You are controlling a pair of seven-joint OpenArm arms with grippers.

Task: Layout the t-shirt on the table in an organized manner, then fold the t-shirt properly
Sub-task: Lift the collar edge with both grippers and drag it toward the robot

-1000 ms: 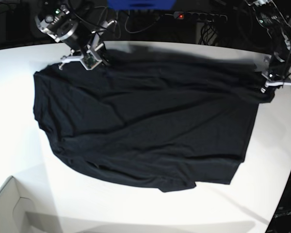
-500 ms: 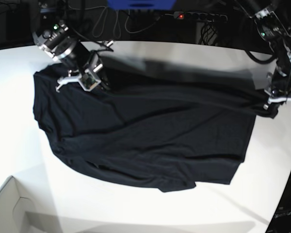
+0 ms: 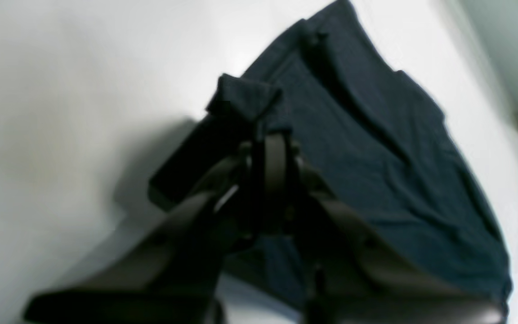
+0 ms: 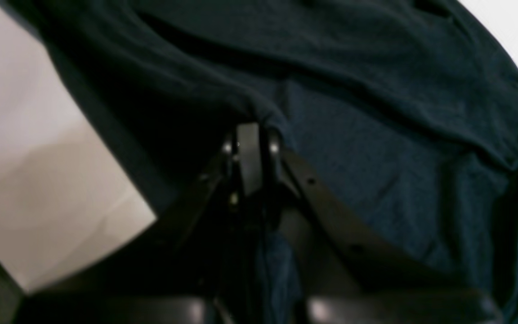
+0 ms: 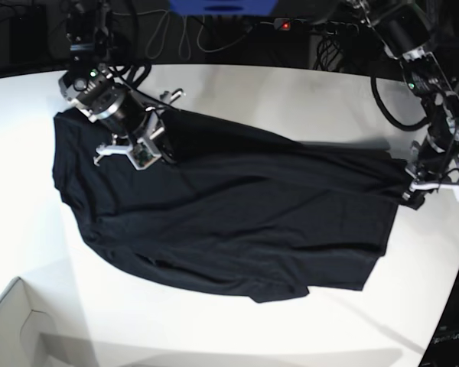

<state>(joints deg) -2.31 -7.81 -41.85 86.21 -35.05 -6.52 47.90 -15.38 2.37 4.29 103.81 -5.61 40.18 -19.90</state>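
The t-shirt [image 5: 229, 222] lay spread on the white desk [image 5: 237, 329], its long axis running side to side across the base view, its far edge lifted between the two arms. The right claw [image 5: 149, 145], pressed together, pinched that edge at the base view's left end; the left claw [image 5: 413, 189], likewise pressed together, pinched a bunched corner at the right end. The bulk of the cloth lay nearward of both claws, so any pull should probably go along that shared far edge.

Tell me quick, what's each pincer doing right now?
Left pincer: shut on the t-shirt, pinching an edge.
Right pincer: shut on the t-shirt too.
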